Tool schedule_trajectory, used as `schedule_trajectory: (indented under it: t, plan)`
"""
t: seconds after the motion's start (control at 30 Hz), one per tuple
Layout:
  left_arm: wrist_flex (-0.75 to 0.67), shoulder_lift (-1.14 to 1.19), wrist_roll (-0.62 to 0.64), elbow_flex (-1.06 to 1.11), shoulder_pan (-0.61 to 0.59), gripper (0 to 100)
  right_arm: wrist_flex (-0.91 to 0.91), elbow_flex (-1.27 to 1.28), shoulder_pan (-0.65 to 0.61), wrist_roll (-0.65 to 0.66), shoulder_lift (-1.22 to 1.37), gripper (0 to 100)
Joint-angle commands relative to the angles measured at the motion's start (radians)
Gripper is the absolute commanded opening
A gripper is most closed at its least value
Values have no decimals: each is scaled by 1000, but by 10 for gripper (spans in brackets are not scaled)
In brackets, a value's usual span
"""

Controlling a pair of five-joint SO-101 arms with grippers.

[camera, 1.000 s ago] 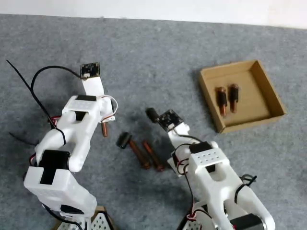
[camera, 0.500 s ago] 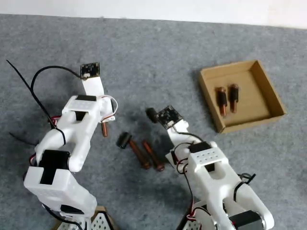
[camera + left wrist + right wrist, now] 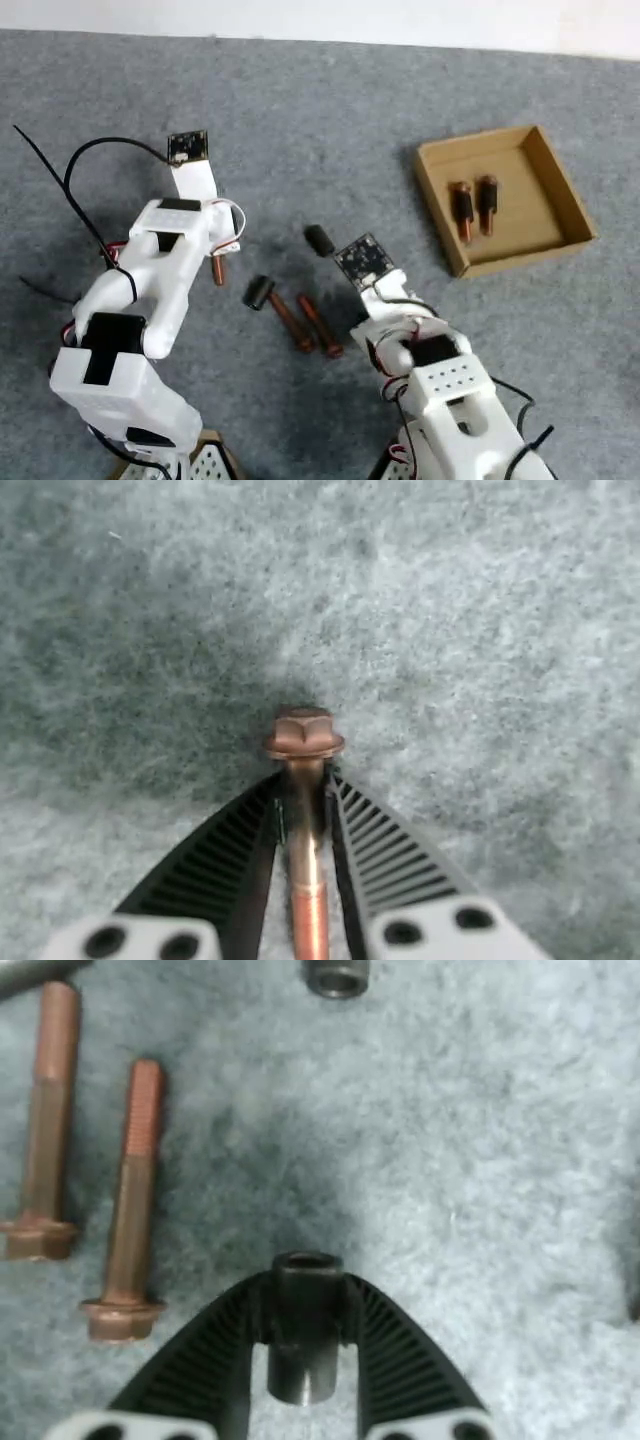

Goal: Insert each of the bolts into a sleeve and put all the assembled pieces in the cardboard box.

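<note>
Left pincer clamped on a copper bolt just behind its flanged hex head, right pincer closed around a short black sleeve, both over the grey worktop, left of the cardboard box.

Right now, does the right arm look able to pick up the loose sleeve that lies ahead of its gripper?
Probably not yet. Bare mat lies between them, but the right gripper is shut on a second sleeve, so it has no free grip for the loose sleeve.
</note>
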Motion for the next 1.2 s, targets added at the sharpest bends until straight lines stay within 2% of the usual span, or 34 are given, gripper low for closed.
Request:
schedule_trajectory:
  t: [0.0, 0.4, 1.03, 1.17]
  plan:
    - [6, -2, -8, -41, -18, 6, -22, -5, 7, -3, -45, 4]
    - [6, -2, -8, -41, -18, 6, 124, -4, 7, -3, -44, 4]
    - [6, -2, -8, -41, -19, 6, 234, 28, 13, -2, -42, 4]
    - [6, -2, -8, -41, -19, 6, 277, 28, 13, 61, -42, 4]
